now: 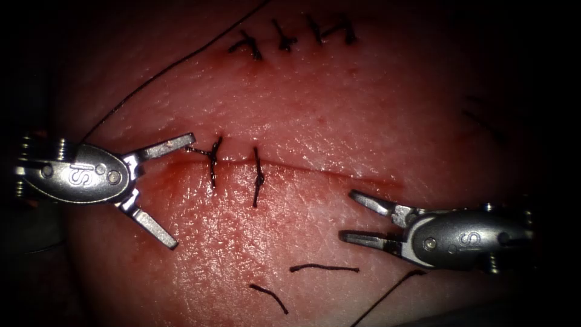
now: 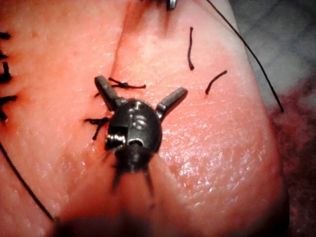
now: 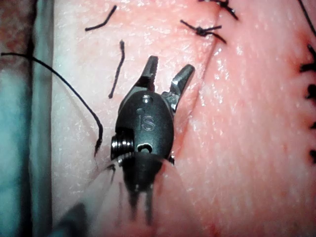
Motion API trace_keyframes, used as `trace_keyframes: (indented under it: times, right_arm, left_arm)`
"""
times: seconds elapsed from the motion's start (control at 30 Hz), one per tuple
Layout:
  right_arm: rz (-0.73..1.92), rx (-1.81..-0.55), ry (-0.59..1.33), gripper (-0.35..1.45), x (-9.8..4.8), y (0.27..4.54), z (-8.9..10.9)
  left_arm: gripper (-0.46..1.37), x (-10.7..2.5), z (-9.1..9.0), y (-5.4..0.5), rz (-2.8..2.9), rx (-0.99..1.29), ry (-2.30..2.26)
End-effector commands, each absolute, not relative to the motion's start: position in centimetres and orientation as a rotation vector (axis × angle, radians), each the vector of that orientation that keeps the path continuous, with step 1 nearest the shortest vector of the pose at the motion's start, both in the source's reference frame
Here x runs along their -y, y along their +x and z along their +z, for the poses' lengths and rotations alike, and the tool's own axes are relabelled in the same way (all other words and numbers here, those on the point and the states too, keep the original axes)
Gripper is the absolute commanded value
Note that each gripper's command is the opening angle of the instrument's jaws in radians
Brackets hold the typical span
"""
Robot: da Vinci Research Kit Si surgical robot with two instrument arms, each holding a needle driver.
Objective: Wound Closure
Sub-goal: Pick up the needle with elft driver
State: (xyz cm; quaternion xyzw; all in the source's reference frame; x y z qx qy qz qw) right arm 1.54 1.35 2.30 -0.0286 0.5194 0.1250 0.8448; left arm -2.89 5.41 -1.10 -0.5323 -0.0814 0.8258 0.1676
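Both steel needle drivers sat wide open holding nothing: the left tool [image 1: 168, 192] just left of two dark knotted stitches [image 1: 213, 158] on the pink tissue's cut [image 1: 315, 171]. The right tool [image 1: 354, 216] hovered near its right end, two cut black thread ends [image 1: 324, 267] just below its jaws; couldn't spot the needle.

A grey surface [image 2: 289, 29]; a pale teal strip [image 3: 17, 163].

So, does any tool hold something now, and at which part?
Nothing is held: the left tool and the right tool both stand open over the tissue, clear of the stitches.
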Motion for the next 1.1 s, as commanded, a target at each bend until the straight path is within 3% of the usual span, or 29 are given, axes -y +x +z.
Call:
trace_keyframes:
  times: [0.03, 0.4, 0.63, 0.73, 0.97, 1.1]
  right_arm:
    - [0.265, -1.098, -0.049, 0.50, -1.38, 1.52, 2.26]
    - [0.273, -1.097, -0.020, 0.33, -1.51, 1.46, 2.11]
    - [0.268, -1.101, -0.025, 0.20, -1.45, 1.47, 2.13]
    - [0.265, -1.097, -0.025, 0.16, -1.42, 1.49, 2.14]
    - [0.252, -1.078, -0.014, 0.15, -1.33, 1.57, 2.16]
    - [0.245, -1.070, -0.011, 0.14, -1.28, 1.60, 2.17]
  left_arm:
    - [1.08, -5.41, -1.11, -2.87, 2.343, 0.225, -1.506]
    - [1.04, -5.63, -1.09, -2.74, 2.248, 0.143, -1.266]
    - [0.79, -5.83, -0.90, -2.64, 2.181, 0.037, -1.086]
    - [0.77, -5.87, -0.80, -2.59, 2.174, 0.051, -1.064]
    - [0.93, -5.83, -0.49, -2.42, 2.294, 0.140, -0.808]
    - [0.89, -5.75, -0.30, -2.31, 2.293, 0.151, -0.704]
